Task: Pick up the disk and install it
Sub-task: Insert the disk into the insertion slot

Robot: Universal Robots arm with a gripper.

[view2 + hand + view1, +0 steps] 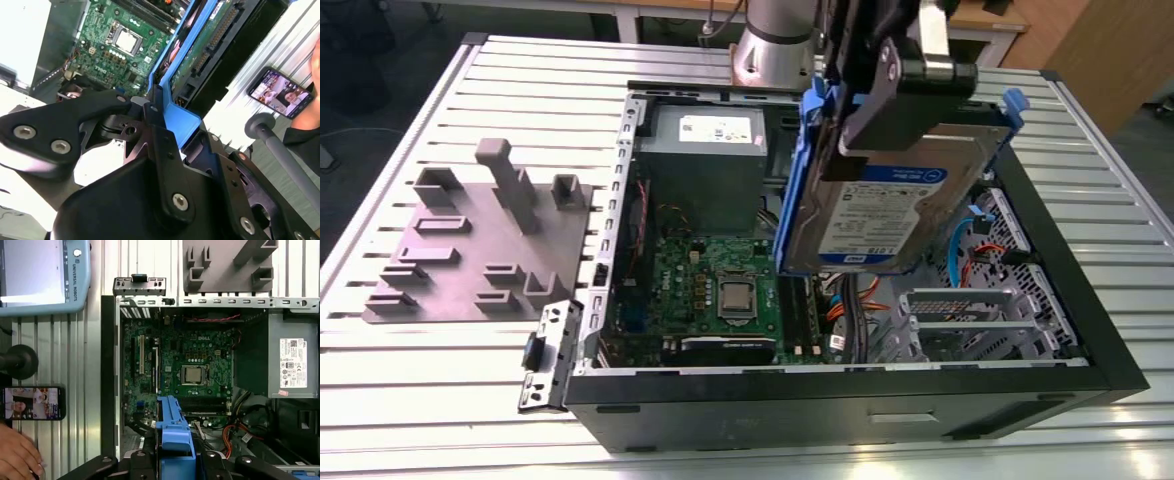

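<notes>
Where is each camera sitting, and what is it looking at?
Exterior view: off the arm, above the table, looking down into the open case; the gripper holds the disk over it.
First wrist view: on the arm, looking straight down at the motherboard; gripper and disk close in front, a hand near a phone.
Second wrist view: on the arm, looking slantwise past gripper and disk at the motherboard.
Shared: both wrist views show the phone.

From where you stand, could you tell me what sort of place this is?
Probably a robotics lab bench for computer assembly: an open PC case on a slotted metal table, a pegged plate beside it, and the end effector holding the disk over the case.
</notes>
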